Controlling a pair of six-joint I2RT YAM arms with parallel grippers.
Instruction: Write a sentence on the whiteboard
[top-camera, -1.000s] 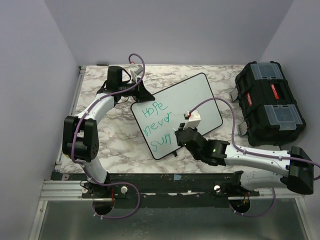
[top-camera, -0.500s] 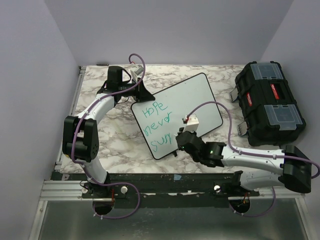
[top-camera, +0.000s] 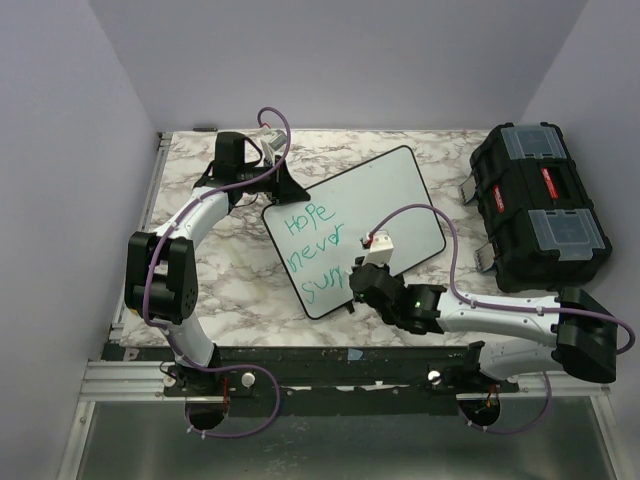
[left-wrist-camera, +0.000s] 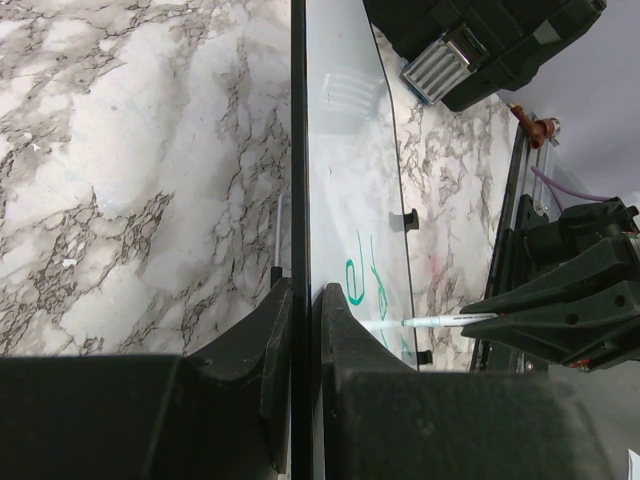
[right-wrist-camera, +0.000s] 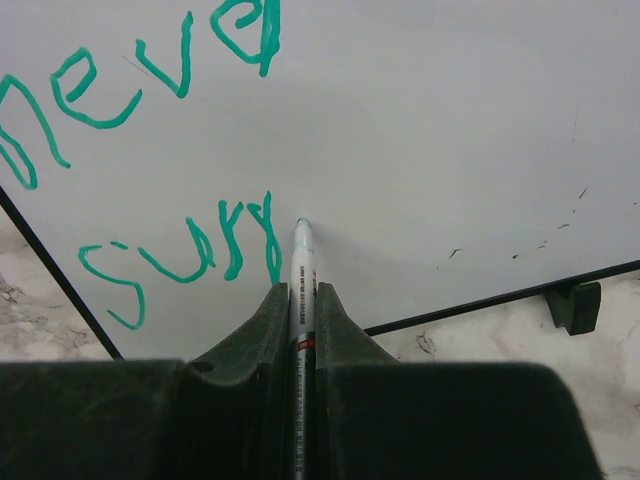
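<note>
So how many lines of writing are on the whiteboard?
3 on the whiteboard: "Hope" farthest from the arm bases, "never" in the middle, unfinished "surr" nearest, at the marker tip in the right pincer. None looks hidden.

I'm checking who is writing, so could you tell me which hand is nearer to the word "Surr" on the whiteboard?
Right. The right hand holds the marker with its tip just beside the word; the left hand clamps the whiteboard's edge beyond the top line.

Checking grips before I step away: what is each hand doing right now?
Left hand: closed on the edge of the whiteboard.
Right hand: closed on a marker, tip at the board.
</note>
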